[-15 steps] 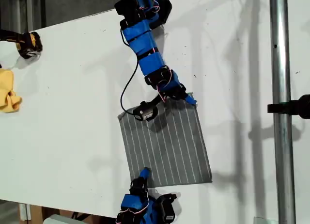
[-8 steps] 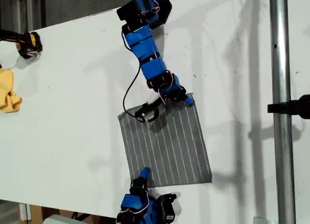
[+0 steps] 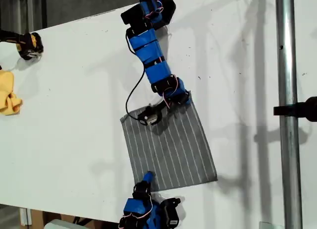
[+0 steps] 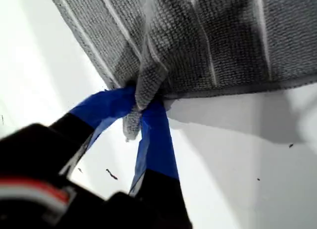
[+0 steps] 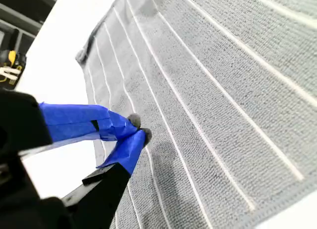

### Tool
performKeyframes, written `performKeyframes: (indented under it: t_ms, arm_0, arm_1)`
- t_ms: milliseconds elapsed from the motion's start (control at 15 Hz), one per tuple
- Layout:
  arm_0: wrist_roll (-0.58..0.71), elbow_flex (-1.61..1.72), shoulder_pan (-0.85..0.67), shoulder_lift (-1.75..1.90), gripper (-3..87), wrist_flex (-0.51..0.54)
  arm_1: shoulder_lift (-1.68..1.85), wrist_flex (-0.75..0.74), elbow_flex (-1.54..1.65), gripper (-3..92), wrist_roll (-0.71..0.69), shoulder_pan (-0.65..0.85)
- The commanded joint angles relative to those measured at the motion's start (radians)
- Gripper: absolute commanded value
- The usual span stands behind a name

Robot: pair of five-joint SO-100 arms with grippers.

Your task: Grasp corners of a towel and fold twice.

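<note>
**A:** The towel is spread flat on the white table, grey with thin white stripes. In the exterior view it sits just right of centre, low in the picture and turned a little askew.

**B:** And my first pincer has got hold of it! The blue-taped jaws are clamped on a corner, and the cloth there is bunched into a small peak between them. The tip of the corner pokes out past the tape.

**A:** In the exterior view that's the towel's upper right corner, with the blue arm reaching down to it from the top of the picture. The fabric around the grip is drawn up in a slight ridge.

**B:** Over to my second pincer. Its tips are pressed together right at the towel's surface, a small grey nub showing where they meet. I can't tell whether that's fabric caught in them.

**A:** It sits at the towel's lower edge in the exterior view, toward the lower left corner.

**B:** A small yellow cloth lies crumpled at the exterior view's left edge, well apart from the towel.
</note>
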Motion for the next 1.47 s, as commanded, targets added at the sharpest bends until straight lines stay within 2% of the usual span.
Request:
performKeyframes:
  t_ms: [0,200,400,667,867,1133,1400]
  arm_0:
    - [-0.018,0.000,0.006,0.002,-2.3,-0.003]
    - [-0.032,-0.083,0.038,0.000,-2.4,-0.032]
    - [-0.052,-0.270,0.054,-0.066,-2.5,0.040]
    - [0.000,-0.607,0.150,-0.560,-2.5,-0.063]
    - [0.103,-0.851,0.270,-0.848,-2.5,-0.077]
    - [0.212,-1.180,0.426,-1.134,-2.5,0.046]
    - [0.261,-1.361,0.583,-1.255,-2.5,0.164]
  arm_1:
    - [0.011,0.003,-0.052,-0.2,0.002,0.008]
    - [0.009,-0.006,-0.054,-0.2,0.000,0.009]
    - [0.009,-0.018,-0.060,-0.2,0.000,0.017]
    - [0.009,-0.025,-0.066,-0.2,-0.002,0.021]
    - [0.011,-0.025,-0.066,-0.2,-0.002,0.017]
    - [0.015,-0.020,-0.066,-0.2,-0.002,0.015]
    - [0.017,-0.020,-0.061,-0.2,-0.002,0.012]
